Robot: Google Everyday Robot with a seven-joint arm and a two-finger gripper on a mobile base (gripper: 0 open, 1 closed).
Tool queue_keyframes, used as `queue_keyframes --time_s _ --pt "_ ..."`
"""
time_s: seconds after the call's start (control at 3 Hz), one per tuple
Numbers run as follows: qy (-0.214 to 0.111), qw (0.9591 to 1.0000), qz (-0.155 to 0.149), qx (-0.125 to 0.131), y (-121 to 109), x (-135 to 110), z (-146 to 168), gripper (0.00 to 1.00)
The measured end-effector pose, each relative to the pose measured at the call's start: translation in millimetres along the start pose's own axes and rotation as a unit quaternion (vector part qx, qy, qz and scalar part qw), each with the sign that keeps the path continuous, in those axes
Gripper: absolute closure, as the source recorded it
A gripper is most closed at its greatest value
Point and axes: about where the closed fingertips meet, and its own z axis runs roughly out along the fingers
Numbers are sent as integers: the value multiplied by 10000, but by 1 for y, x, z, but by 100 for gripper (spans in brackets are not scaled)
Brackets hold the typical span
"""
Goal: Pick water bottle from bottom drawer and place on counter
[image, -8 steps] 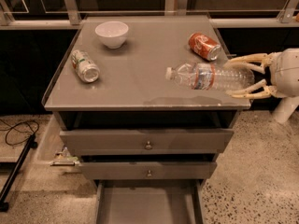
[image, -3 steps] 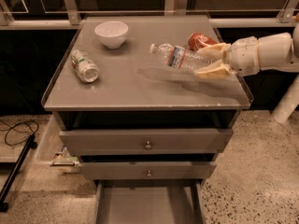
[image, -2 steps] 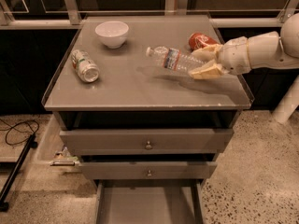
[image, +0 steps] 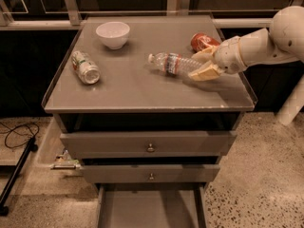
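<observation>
The water bottle (image: 172, 63) is a clear bottle with a red-and-white label, held on its side just above the middle of the counter (image: 137, 87), cap pointing left. My gripper (image: 202, 64) comes in from the right on a white arm and is shut on the bottle's base end. The bottom drawer (image: 151, 209) stands pulled open at the bottom of the view, its grey floor bare.
A white bowl (image: 112, 34) stands at the counter's back left. A silver-green can (image: 85, 67) lies on its side at the left. A red soda can (image: 203, 41) lies at the back right, just behind my gripper. Two knobbed drawers (image: 150, 147) are shut below the counter.
My gripper has carried the bottle leftward from the counter's right edge toward the middle and lowered it closer to the counter top.
</observation>
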Motion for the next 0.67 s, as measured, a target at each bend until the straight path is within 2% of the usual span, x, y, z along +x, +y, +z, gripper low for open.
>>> queue_keyframes --time_s 0.33,0.67 --pt "290 9989 174 339 1 8 -8 100" --pt "296 9987 196 376 1 8 -3 82"
